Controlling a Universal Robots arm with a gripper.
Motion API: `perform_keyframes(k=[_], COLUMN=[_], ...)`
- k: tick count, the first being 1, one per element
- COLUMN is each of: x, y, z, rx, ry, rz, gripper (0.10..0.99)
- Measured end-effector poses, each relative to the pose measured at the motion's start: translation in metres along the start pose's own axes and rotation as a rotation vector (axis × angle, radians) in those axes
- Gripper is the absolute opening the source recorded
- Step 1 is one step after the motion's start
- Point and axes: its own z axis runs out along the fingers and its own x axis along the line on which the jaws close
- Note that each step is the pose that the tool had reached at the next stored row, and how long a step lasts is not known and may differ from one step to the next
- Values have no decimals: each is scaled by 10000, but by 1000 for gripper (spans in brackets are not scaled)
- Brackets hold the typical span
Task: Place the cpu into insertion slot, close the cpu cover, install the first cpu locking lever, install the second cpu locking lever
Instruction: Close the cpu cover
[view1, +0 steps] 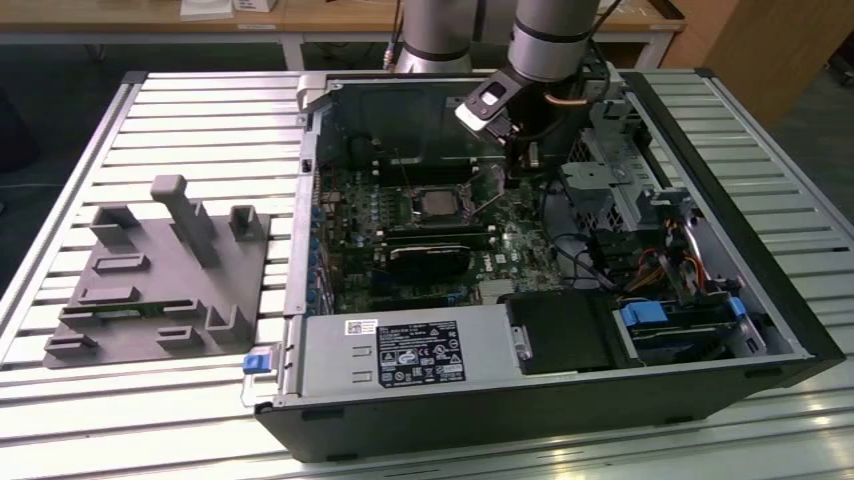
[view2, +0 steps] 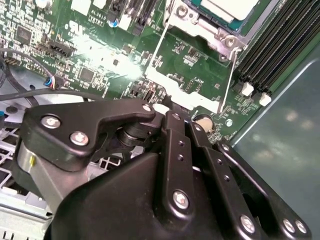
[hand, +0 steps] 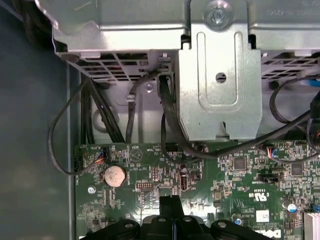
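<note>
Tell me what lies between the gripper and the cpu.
In the second wrist view, green circuit board, two thin silvery strips and a pale metal bar lie between the gripper and the cpu.

**Second wrist view:** the small, pale silvery-grey square cpu (view2: 232, 7) is cut off by the picture's edge. The black jointed gripper (view2: 170, 112) hides much of the green circuit board (view2: 100, 45) and part of the round silver coin battery (view2: 202, 121). Its body also runs past the edge.

**Exterior view:** the thin wire locking levers (view1: 491, 195) beside the square insertion slot (view1: 416, 200) are too small to tell whether seated or free. The grey robot arm (view1: 554, 30) is cropped above.
</note>
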Motion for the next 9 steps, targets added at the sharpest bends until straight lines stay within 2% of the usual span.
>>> perform_keyframes(k=[9], x=[-7], y=[-146], z=[-3], rx=[-7], ry=[67], rz=[2], gripper=[106])
